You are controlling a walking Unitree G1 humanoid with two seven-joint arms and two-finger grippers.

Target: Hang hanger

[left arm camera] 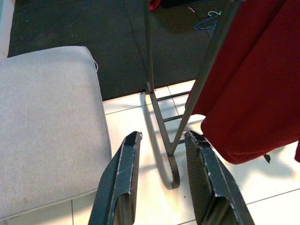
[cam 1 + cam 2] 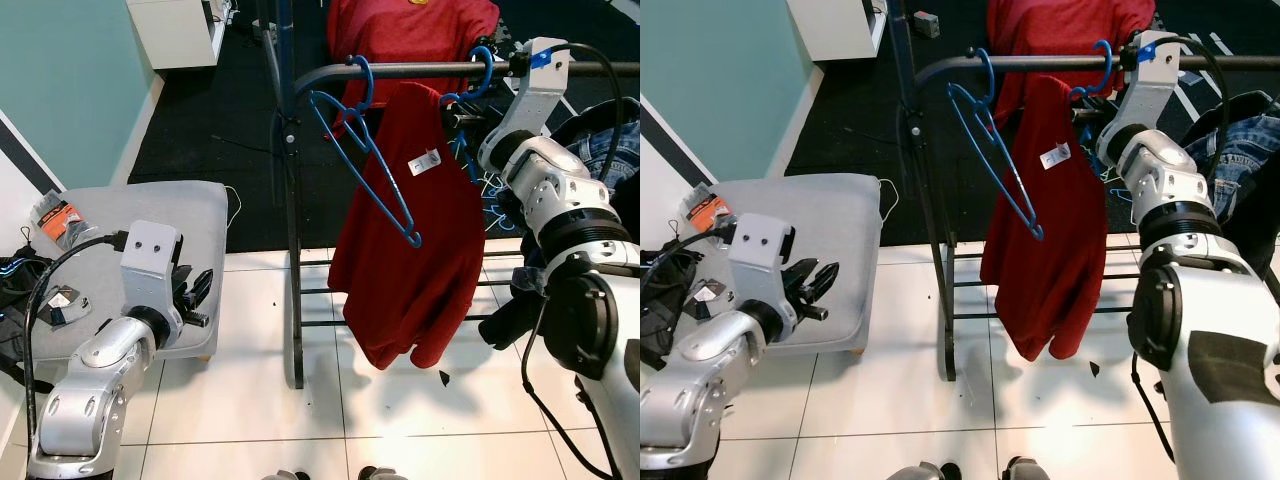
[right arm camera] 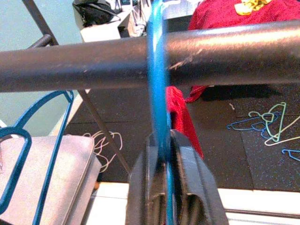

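So the right tool point(image 3: 168, 187) is up at the clothes rail point(image 2: 420, 70), pinched tight on the blue hanger point(image 3: 158, 93) that carries the red shirt point(image 2: 415, 230). In the right wrist view the hanger's blue hook runs straight up from between the fingers and across the dark bar, so the hook is over the rail with the shirt draped below it. A second, empty blue hanger point(image 2: 365, 165) hangs on the same rail just to the left, tilted on a slant.

The left tool point(image 1: 164, 183) sits low near the grey cushion point(image 2: 150, 220), fingers spread apart with nothing between them, pointing at the white tile floor point(image 2: 400, 420) by the rack's foot. More red fabric point(image 2: 410, 30) sits behind the rail.
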